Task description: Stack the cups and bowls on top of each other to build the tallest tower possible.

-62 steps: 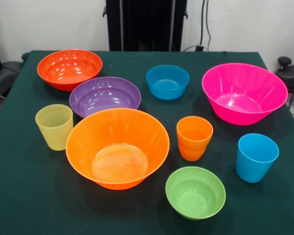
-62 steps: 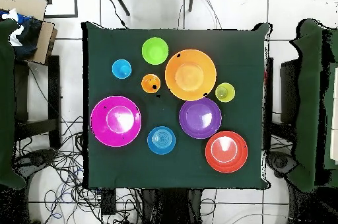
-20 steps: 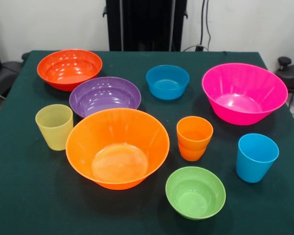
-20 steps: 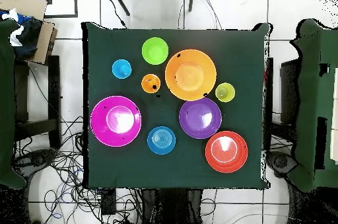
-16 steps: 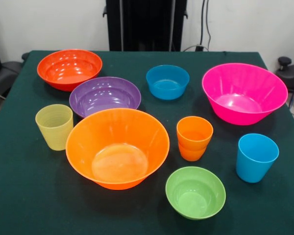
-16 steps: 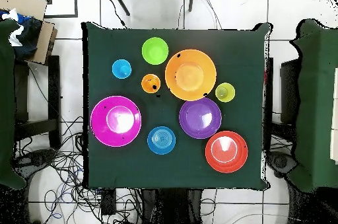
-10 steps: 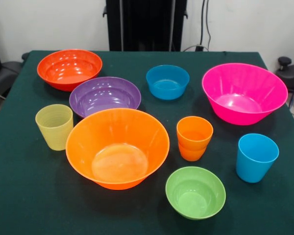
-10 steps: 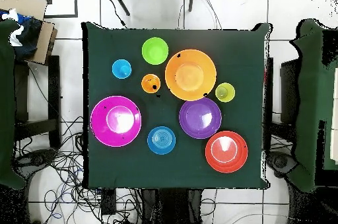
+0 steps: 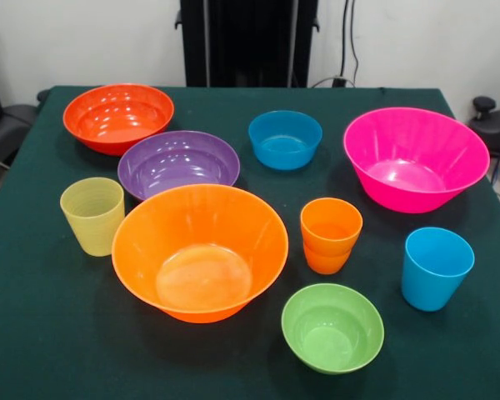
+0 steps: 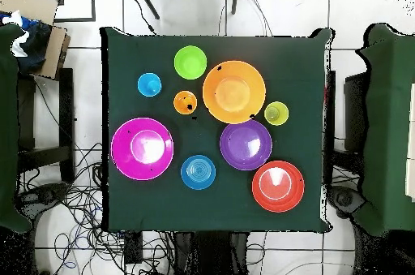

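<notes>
Overhead view shows us nothing stacked yet: every vessel sits apart on the table [image 10: 308, 53], and the gripper is out of sight, so we cannot tell its state. We would start with the hot pink bowl [image 9: 415, 158] at nine o'clock as base, seating the large orange bowl [image 9: 200, 250] squarely inside. We read no brands or writing anywhere.
</notes>
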### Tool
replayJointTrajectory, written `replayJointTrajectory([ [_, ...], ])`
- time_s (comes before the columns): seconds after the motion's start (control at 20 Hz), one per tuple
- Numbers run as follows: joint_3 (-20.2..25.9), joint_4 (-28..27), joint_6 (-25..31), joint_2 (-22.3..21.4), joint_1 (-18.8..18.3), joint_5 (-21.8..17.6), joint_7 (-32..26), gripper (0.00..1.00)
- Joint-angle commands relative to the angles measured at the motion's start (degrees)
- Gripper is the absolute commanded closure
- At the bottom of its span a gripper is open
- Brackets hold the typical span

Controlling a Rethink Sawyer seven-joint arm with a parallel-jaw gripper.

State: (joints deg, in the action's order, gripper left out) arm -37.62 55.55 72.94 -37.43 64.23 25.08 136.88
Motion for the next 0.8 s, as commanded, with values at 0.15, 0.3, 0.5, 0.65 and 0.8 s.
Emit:
replayJointTrajectory([
  [0.15, 5.0, -1.7, 9.1, 3.1, -1.8, -0.6, 12.7, 1.0],
  [0.3, 5.0, -1.7, 8.9, 3.2, -1.6, -0.5, 13.1, 1.0],
  [0.5, 4.8, -1.2, 8.6, 3.1, -1.3, -0.5, 13.1, 1.0],
  [0.65, 4.9, -0.7, 8.5, 2.7, -1.3, -0.6, 12.7, 1.0],
  [0.8, 5.0, -0.4, 8.2, 2.5, -1.3, -0.5, 12.6, 1.0],
])
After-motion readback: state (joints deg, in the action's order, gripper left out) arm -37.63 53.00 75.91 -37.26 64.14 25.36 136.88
